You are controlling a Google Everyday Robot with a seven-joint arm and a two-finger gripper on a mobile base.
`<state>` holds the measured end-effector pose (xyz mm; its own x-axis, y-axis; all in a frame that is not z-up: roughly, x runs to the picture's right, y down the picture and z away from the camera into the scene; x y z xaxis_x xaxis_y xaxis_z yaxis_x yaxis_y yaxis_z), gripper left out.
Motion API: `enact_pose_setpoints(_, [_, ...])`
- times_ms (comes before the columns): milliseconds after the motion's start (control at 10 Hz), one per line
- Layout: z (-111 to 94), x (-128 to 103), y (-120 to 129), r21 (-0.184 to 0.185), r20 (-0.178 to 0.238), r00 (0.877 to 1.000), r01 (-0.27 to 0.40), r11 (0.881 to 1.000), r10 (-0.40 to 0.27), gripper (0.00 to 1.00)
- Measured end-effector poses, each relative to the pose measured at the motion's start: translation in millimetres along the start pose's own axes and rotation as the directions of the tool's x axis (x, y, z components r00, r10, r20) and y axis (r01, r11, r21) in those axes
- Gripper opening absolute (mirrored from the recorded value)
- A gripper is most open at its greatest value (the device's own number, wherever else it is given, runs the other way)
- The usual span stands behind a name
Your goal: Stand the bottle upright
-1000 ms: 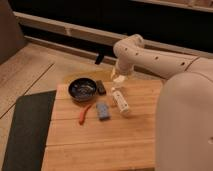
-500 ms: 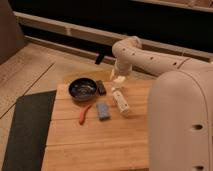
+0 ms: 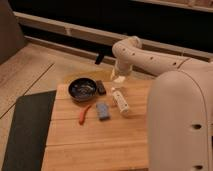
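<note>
You are seeing the tool (image 3: 118, 78) hanging just above the centre of the frame, over the far edge of the bench (image 3: 100, 142). Its fingers are standing apart and gripping nothing. The bottle (image 3: 120, 101) is lying on its side at the centre, just below the tool and just right of the blue block (image 3: 103, 111). The dark bowl (image 3: 82, 89) is sitting further left.

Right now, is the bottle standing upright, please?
Tipped: the bottle lies on its side on the table; the gripper hangs above its far end.
</note>
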<state>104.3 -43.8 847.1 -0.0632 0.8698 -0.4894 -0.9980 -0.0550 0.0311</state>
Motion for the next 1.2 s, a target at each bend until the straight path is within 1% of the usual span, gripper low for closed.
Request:
enact_pose_setpoints(200, [7,2,-3,0.011,-0.020,1.000,-0.011,1.000,0.011,0.65])
enact_pose_setpoints(400, [19,7,-1,0.016,-0.054,0.998,-0.013,1.000,0.014,0.65])
enact_pose_setpoints(600, [33,11,6,0.020,-0.086,0.996,0.024,1.000,-0.022,0.65])
enact_pose_setpoints(700, [41,8,12,0.019,-0.093,0.994,0.062,0.998,-0.060,0.65])
enact_pose_setpoints(900, [52,-4,18,-0.002,-0.084,0.990,0.116,0.993,-0.115,0.65])
enact_pose_setpoints(1000, [56,-13,23,-0.027,-0.074,0.987,0.141,0.990,-0.143,0.65])
enact_pose_setpoints(1200, [68,-20,25,-0.057,-0.083,0.983,0.162,0.985,-0.166,0.65])
